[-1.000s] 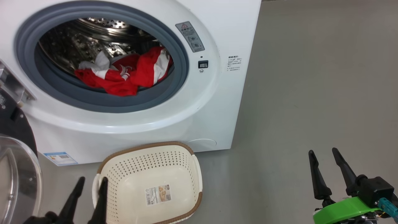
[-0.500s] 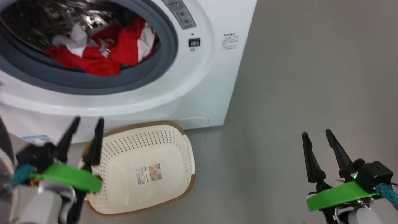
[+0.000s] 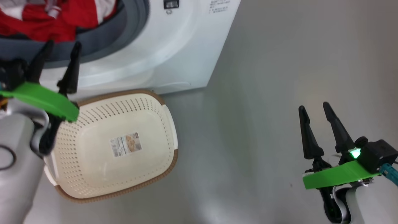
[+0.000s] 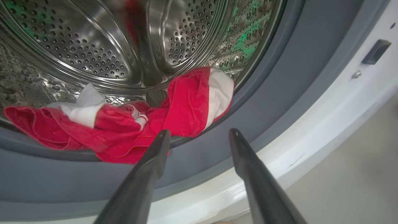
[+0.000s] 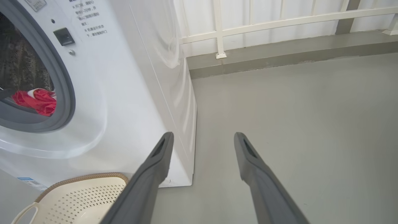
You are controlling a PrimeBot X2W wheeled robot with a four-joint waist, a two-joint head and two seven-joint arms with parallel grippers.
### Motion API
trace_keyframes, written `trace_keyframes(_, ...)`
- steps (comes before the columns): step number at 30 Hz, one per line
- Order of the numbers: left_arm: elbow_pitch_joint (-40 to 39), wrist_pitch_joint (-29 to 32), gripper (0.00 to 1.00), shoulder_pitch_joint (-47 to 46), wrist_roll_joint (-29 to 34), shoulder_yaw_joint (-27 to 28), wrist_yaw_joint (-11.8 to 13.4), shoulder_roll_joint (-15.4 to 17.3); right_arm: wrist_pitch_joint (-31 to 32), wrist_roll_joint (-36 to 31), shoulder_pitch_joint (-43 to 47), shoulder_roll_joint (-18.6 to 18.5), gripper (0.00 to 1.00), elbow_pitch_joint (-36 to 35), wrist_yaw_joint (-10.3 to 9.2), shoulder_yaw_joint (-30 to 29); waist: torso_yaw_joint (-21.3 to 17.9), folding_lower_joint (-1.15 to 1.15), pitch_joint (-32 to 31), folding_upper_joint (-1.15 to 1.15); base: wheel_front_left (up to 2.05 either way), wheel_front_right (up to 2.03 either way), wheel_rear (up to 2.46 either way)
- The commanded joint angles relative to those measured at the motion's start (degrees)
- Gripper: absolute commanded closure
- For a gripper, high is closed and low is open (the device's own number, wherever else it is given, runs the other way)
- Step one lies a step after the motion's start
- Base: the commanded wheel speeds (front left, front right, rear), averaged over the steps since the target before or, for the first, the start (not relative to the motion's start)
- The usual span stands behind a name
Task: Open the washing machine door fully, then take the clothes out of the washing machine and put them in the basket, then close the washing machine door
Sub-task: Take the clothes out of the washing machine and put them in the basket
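The white washing machine (image 3: 174,49) stands with its mouth uncovered; its door is out of view. Red and white clothes (image 4: 130,124) lie at the front of the steel drum, draped over the grey seal (image 4: 279,77), and also show as clothes (image 3: 46,18) in the head view. My left gripper (image 3: 62,46) is open, fingers pointing at the seal just below the clothes, touching nothing. The cream basket (image 3: 112,183) sits on the floor before the machine, holding only its label. My right gripper (image 3: 313,107) hangs open over bare floor, far right of the basket.
Grey floor (image 3: 264,93) stretches to the machine's right. A white railing (image 5: 279,21) on a low kerb runs behind the machine. The basket (image 5: 77,199) also sits close against the machine's front in the right wrist view.
The head camera has swung down and right, so the whole scene slid up and left. My left arm has moved from beside the basket to the drum mouth. The right gripper has moved slightly and sunk a little.
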Motion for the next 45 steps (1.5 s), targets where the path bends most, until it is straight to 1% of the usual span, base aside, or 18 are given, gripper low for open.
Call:
trace_keyframes(1,0.26,-0.29,0.00,-3.84,-1.75,0.23,0.06,3.67,-0.48,0.20,-1.27,-0.53,0.00,-1.77,0.43,0.99,-1.89,0.00,5.52,0.00,0.00,0.00,0.00)
trace_keyframes(10,6.08,-0.29,0.00,-15.28,-6.54,-7.39,0.06,7.07,-0.48,0.73,-3.68,-0.53,0.00,-2.93,0.43,1.79,-2.85,0.00,9.40,0.00,0.00,0.00,0.00)
trace_keyframes(18,8.18,-0.29,0.00,-22.51,-8.99,-10.12,0.06,8.69,-0.48,0.86,-4.83,-0.53,0.00,-4.03,0.43,3.10,-3.84,0.00,12.06,0.00,0.00,0.00,0.00)
trace_keyframes(24,8.83,-0.29,0.00,-24.99,-10.98,-13.66,0.06,8.90,-0.48,0.95,-5.06,-0.53,0.00,-4.42,0.43,3.63,-4.34,0.00,13.19,0.00,0.00,0.00,0.00)
trace_keyframes(34,10.64,-0.29,0.00,-27.30,-15.57,-19.63,0.06,10.23,-0.48,1.48,-5.56,-0.53,0.00,-4.84,0.43,4.78,-5.44,0.00,13.54,0.00,0.00,0.00,0.00)
trace_keyframes(35,10.59,-0.29,0.29,-27.46,-15.80,-20.16,0.06,10.34,-0.48,1.52,-5.58,-0.53,0.00,-4.92,0.43,4.78,-5.51,0.00,13.54,0.00,0.00,0.00,0.00)
trace_keyframes(36,10.54,-0.29,0.51,-27.63,-15.87,-20.70,0.06,10.48,-0.48,1.55,-5.60,-0.53,0.00,-5.01,0.43,4.76,-5.56,0.00,13.55,0.00,0.00,0.00,0.00)
trace_keyframes(37,10.57,-0.29,0.68,-27.76,-16.04,-21.03,0.06,10.58,-0.48,1.58,-5.61,-0.53,0.00,-5.07,0.43,4.74,-5.60,0.00,13.53,0.00,0.00,0.00,0.00)
trace_keyframes(38,10.59,-0.29,1.00,-27.81,-16.23,-21.32,0.06,10.63,-0.48,1.59,-5.61,-0.53,0.00,-5.10,0.43,4.72,-5.62,0.00,13.47,0.00,0.00,0.00,0.00)
trace_keyframes(42,10.18,-0.29,1.00,-28.03,-16.40,-21.42,0.06,10.76,-0.48,1.52,-5.51,-0.53,0.00,-5.20,0.43,4.56,-5.49,0.00,13.20,0.00,0.00,0.00,0.00)
trace_keyframes(45,9.36,-0.29,1.00,-27.65,-15.86,-20.12,0.06,10.59,-0.48,1.34,-5.54,-0.53,0.00,-5.11,0.43,4.32,-5.03,0.00,12.76,0.00,0.00,0.00,0.00)
